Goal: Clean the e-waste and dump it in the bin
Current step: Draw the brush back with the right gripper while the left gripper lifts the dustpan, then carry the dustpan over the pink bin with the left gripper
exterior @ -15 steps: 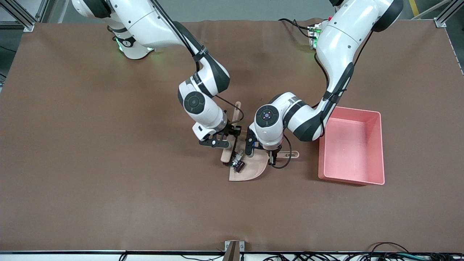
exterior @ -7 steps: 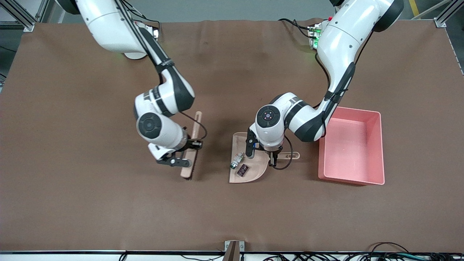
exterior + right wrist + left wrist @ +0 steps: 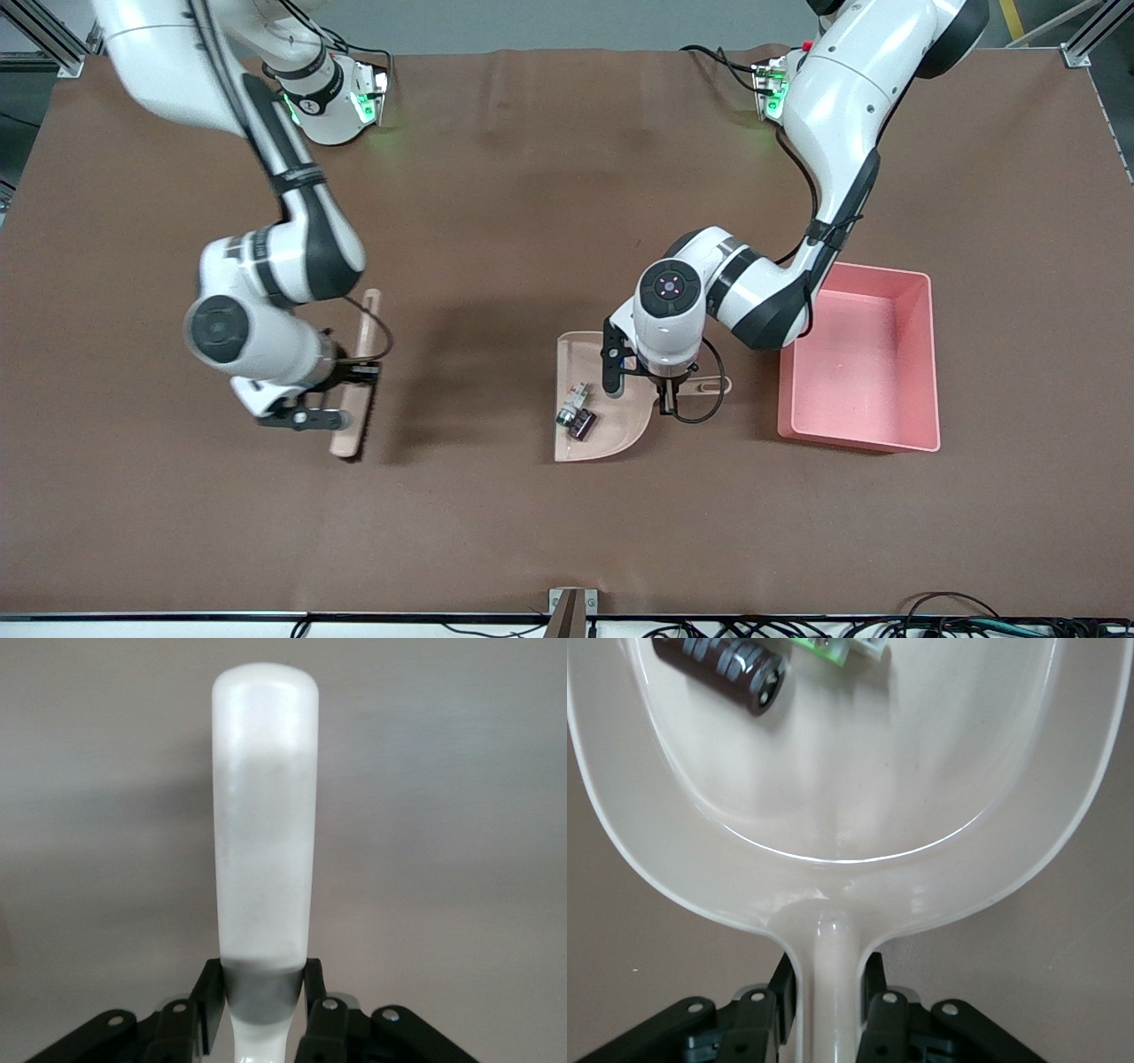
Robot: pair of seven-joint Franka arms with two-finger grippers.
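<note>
— E-waste first: where is it lying?
— Both pieces are sitting in the dustpan (image 3: 595, 434): the white part with the green patch (image 3: 571, 403) and the dark chip-like piece (image 3: 582, 425), touching each other.
— And the bin (image 3: 921, 354)?
— It is resting on the desk (image 3: 532, 532) beside the dustpan, toward the left arm's end.
— The end effectors?
— The left end effector (image 3: 826, 992) is clamping the dustpan's handle. The right end effector (image 3: 262, 1001) is gripping a brush (image 3: 357, 377) toward the right arm's end.

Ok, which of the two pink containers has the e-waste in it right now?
The dustpan, gripped by its handle in the left gripper. Both parts lie in it; the bigger bin beside it holds none.
</note>
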